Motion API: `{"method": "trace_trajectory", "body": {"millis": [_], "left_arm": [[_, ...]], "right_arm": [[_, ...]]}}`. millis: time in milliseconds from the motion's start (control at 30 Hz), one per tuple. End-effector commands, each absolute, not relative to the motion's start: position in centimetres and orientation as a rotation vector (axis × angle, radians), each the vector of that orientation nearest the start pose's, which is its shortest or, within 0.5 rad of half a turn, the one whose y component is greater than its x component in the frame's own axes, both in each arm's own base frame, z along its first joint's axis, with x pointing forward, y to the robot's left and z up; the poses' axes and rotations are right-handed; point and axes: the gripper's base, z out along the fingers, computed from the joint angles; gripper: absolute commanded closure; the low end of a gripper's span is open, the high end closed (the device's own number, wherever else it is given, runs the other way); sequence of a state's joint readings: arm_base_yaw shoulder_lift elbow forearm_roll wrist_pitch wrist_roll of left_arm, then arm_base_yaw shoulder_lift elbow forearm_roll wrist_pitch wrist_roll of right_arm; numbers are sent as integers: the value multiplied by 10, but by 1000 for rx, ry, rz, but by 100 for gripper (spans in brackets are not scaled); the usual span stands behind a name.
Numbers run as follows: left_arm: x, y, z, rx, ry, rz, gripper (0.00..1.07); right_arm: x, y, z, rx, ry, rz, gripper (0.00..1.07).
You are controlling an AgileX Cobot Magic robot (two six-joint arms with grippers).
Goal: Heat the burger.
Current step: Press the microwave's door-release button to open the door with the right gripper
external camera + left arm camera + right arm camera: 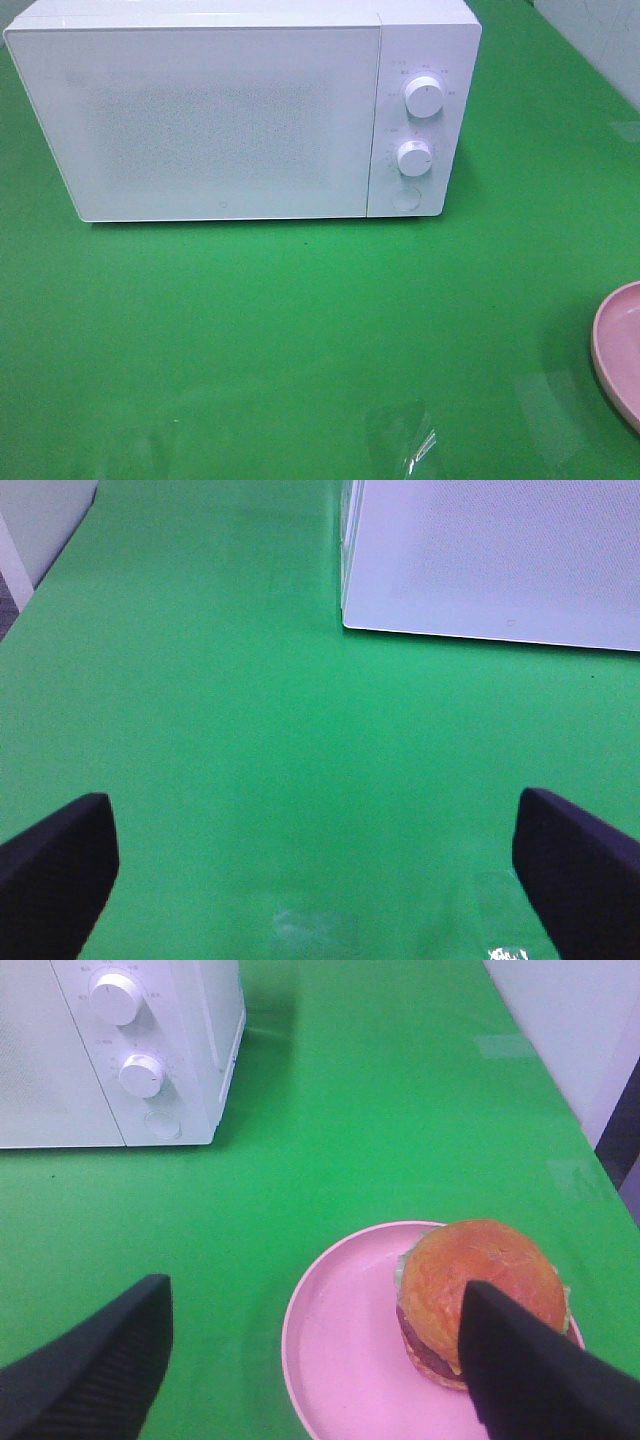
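Glossy golden-brown round burger (490, 1280), one, sits on one round pink plate (340, 1350), seen only from the right wrist, where the right gripper (315, 1295) spreads its black fingers, empty. Overhead catches just the plate's rim. Above the green table (300, 710) the left gripper (312, 805) gapes wide. Farther: one white boxy microwave (210, 110), two round knobs (425, 97).

Left gripper (318, 875) – spread wide, right gripper (315, 1365) – parted

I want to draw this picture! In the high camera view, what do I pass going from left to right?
microwave door → control panel of the microwave → pink plate, only partly in the picture at the right edge
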State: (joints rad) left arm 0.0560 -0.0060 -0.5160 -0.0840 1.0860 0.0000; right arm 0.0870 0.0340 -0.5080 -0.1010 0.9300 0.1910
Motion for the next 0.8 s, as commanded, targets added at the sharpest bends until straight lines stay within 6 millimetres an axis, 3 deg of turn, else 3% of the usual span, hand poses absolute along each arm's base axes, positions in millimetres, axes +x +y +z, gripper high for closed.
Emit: {"method": "trace_trajectory", "body": {"millis": [33, 367, 800], "left_arm": [[-10, -8, 281, -53, 2011, -69, 6], [-10, -8, 281, -53, 2012, -69, 6], [-10, -8, 281, -53, 2012, -69, 6]], "right_arm": [[11, -6, 296, 83, 1933, 60, 32], [42, -2, 306, 60, 1863, 71, 32], [83, 4, 296, 21, 1735, 99, 32]]}}
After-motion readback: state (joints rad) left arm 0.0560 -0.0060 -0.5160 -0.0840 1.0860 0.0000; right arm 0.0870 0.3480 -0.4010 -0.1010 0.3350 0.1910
